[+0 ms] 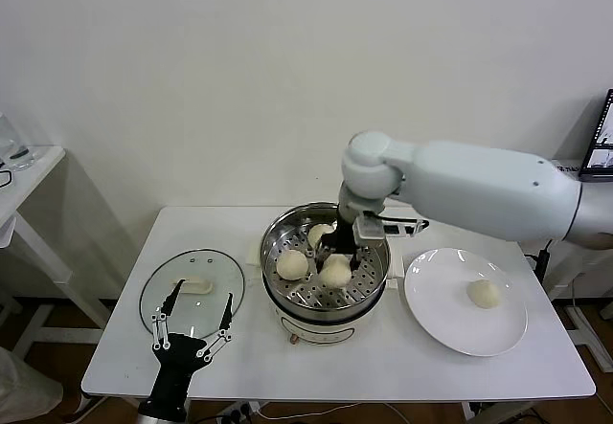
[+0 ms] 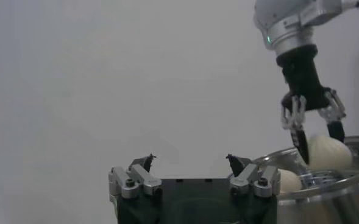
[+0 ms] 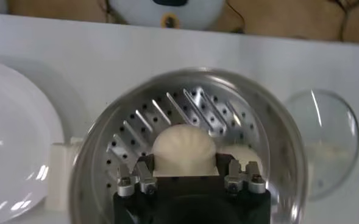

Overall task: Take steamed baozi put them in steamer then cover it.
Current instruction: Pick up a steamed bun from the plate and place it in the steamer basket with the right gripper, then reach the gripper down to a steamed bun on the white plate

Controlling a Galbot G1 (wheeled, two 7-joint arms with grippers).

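Right now 3 baozi sit in the steamer (image 1: 326, 276) – one, the held baozi (image 1: 335, 271), is gripped by the right gripper (image 1: 342, 255), arm reaching down from above. 1 more baozi (image 1: 485, 293) lies on the plate (image 1: 431, 314). Cover (image 1: 192, 292) lies flat beside the steamer, left gripper (image 1: 192, 321) spread wide over it.
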